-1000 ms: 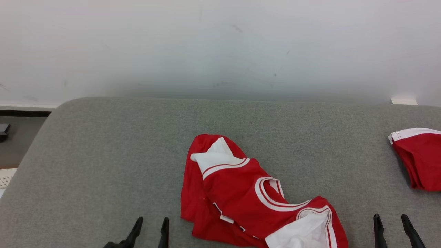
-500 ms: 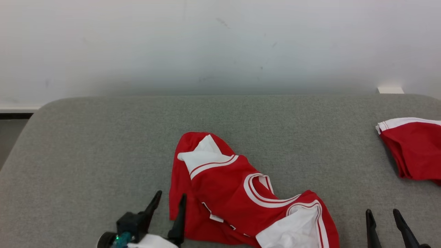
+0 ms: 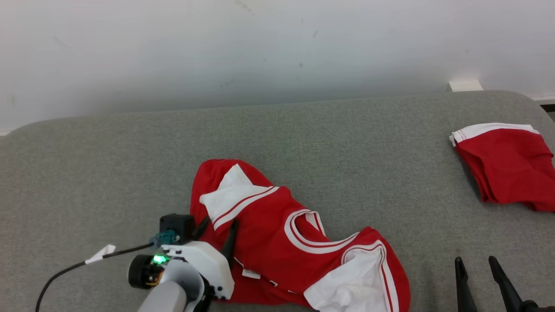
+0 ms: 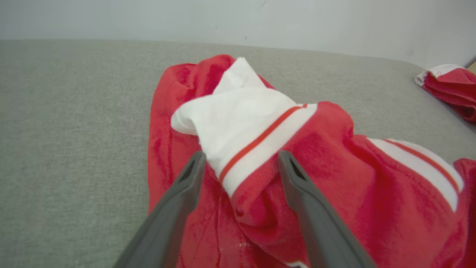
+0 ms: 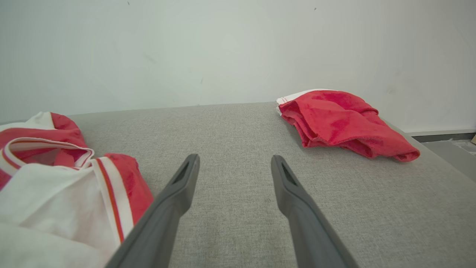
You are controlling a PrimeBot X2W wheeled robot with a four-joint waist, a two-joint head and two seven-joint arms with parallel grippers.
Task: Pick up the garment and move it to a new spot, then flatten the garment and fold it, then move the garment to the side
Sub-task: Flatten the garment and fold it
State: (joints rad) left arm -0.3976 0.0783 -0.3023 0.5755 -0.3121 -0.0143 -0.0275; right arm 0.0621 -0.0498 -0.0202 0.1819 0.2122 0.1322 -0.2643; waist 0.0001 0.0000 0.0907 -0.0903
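Note:
A crumpled red garment with white panels and striped trim lies on the grey padded surface, near its front edge. My left gripper stands open over the garment's left edge. In the left wrist view its two dark fingers straddle a raised fold of the garment, white with a red stripe, without closing on it. My right gripper is open at the lower right, over bare grey surface to the right of the garment, with nothing between its fingers.
A second red garment with a white band lies folded at the right end of the surface; it appears as a red bundle in the right wrist view. A pale wall runs behind. A black cable trails from my left wrist.
My left arm has reached forward and right, so its open fingers now straddle the garment's left fold. The head camera has turned right and tilted. The right gripper has barely moved.

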